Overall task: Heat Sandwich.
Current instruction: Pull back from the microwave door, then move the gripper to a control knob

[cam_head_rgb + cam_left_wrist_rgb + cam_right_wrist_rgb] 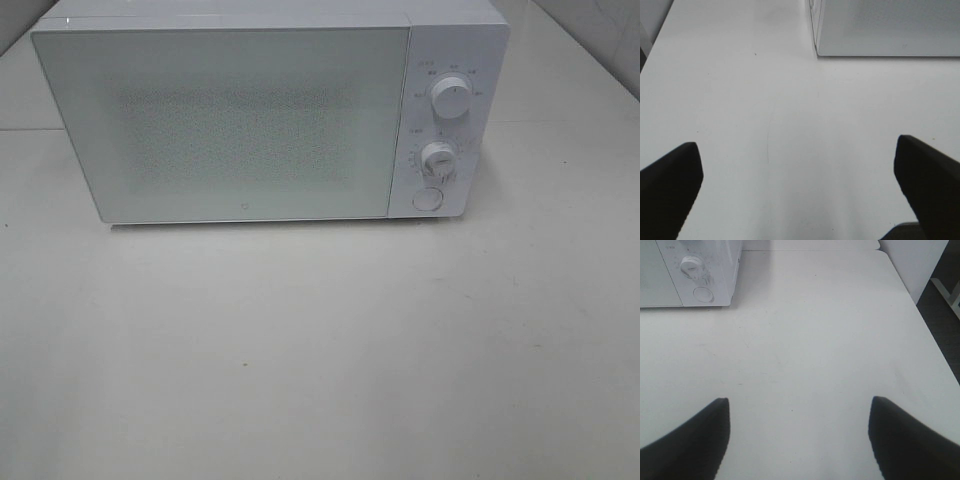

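A white microwave (250,115) stands at the back of the table with its door shut. On its right panel are two dials (452,98) and a round button (427,199). The sandwich is out of view. My left gripper (797,172) hovers open over bare tabletop, with the microwave's left corner (816,47) ahead of it. My right gripper (800,427) is open over bare table too, the microwave's control panel (697,275) ahead and to one side. Neither gripper holds anything, and neither shows in the high view.
The white table (320,350) stretches in front of the microwave. Its right edge (930,335) shows in the right wrist view, with dark floor beyond. A white wall or cabinet (912,260) stands past that corner.
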Robot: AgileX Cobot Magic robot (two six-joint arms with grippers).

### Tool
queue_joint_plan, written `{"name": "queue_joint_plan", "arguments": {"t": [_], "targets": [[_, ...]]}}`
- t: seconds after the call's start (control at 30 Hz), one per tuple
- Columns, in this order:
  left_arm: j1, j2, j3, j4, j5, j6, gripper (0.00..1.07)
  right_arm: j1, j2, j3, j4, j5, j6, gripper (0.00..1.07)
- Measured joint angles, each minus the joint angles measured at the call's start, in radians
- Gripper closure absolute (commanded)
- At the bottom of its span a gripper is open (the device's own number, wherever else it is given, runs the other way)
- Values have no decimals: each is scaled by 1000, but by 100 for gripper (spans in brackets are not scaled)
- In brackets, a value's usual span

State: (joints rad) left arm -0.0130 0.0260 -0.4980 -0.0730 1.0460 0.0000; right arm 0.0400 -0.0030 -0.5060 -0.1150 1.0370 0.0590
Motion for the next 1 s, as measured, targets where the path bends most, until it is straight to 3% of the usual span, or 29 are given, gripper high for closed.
{"name": "queue_joint_plan", "arguments": {"t": [1.0], "targets": [[0, -30, 0, -2, 0, 0, 8, 0, 0, 0, 0, 0, 0, 34]]}}
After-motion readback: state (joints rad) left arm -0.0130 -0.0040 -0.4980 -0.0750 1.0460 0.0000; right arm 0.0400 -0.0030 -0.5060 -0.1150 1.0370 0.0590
